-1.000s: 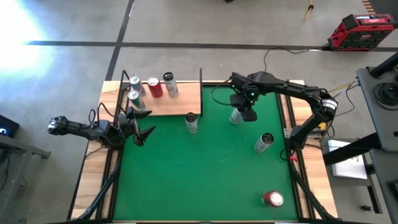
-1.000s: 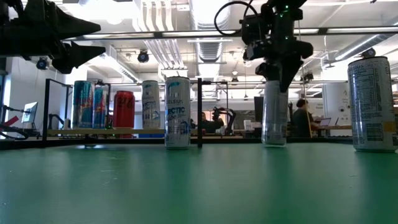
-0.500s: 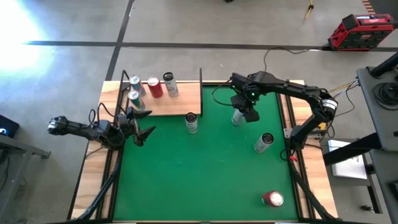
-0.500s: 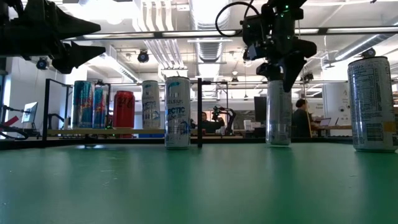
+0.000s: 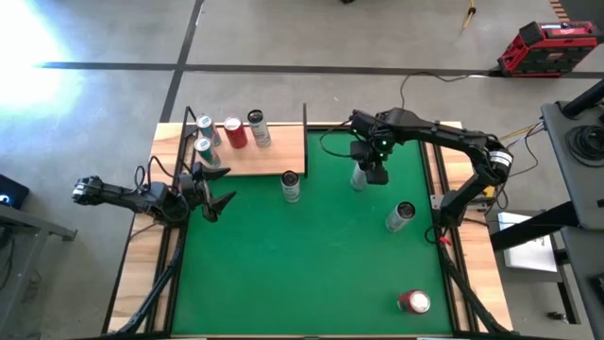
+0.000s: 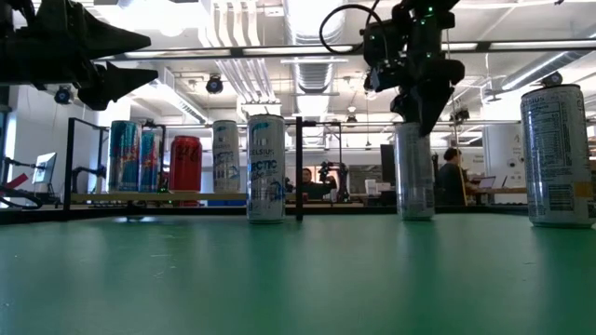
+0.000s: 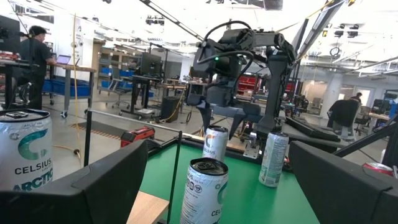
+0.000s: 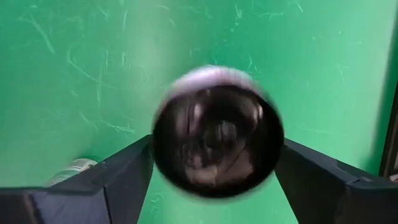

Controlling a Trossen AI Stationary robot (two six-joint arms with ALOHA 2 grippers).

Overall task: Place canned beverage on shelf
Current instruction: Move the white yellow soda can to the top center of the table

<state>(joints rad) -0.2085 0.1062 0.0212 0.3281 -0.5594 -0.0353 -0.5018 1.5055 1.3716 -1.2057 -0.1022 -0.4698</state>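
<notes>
A: Right gripper [image 5: 375, 176]?

B: Poised top-down over an upright can [image 5: 359, 178] near the mat's [image 5: 311, 274] far edge, right of the shelf [image 5: 274, 162]. Fingers [image 8: 124, 180] flanking the can's rim on both sides, one dark pad each way.

A: Clamped or let go?

B: Cannot tell. Pads right beside the rim in the wrist view, but contact not clear; can blurred there. Base looks to rest on the mat in the low view.

A: Why that approach?

B: Probably for a vertical lift: straddling the top keeps the can upright and lets it clear the shelf's thin black rods on the way in.

A: And the shelf itself?

B: Light wood board at the table's far left corner, already carrying four cans [image 5: 234, 132], clustered toward its left and far side. Bare board along the right and near side, so room likely left for more.

A: Others waiting?

B: A second can [image 5: 291, 186] upright on the mat, just off the shelf's near right corner. A third can [image 5: 400, 215] upright near the mat's right edge. A red can [image 5: 413, 301] upright by the mat's near right corner.

A: Left gripper [image 5: 212, 194]?

B: Parked at the mat's left edge, near the shelf's near left corner, fingers spread wide and empty. Seemingly held back to leave the right arm a free path.

A: Stage of the job?

B: Judged partway: some cans shelved, four not yet.
</notes>
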